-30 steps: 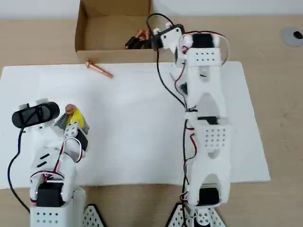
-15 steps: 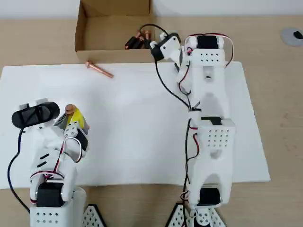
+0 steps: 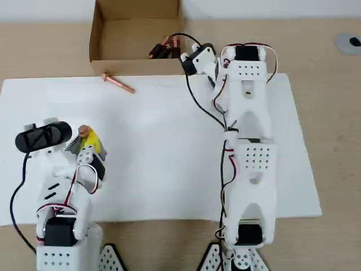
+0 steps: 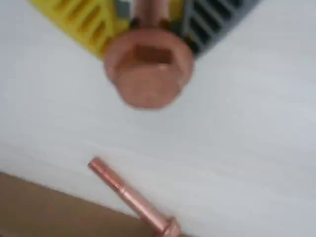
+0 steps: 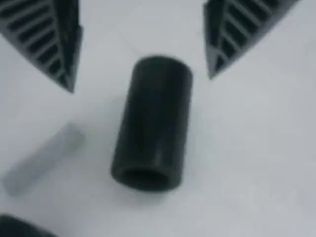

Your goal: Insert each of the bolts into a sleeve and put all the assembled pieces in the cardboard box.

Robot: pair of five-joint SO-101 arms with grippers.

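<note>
Clamping a copper bolt (image 4: 148,66), the left claw (image 4: 152,17) hangs over the white mat (image 3: 158,147) while the right claw (image 5: 140,79) gapes wide above a black sleeve (image 5: 153,123).

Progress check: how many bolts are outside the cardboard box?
2. One bolt lies on the white mat beside the box; the left pincer holds another. The right arm may hide more.

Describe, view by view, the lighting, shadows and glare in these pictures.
High view: even light on the white sheet, with faint shadows beside the arms and no glare. Left wrist view: the held bolt in the left end effector has a soft sheen on its head, and the loose bolt casts hardly any shadow. Right wrist view: a dull highlight runs along the black sleeve.
</note>
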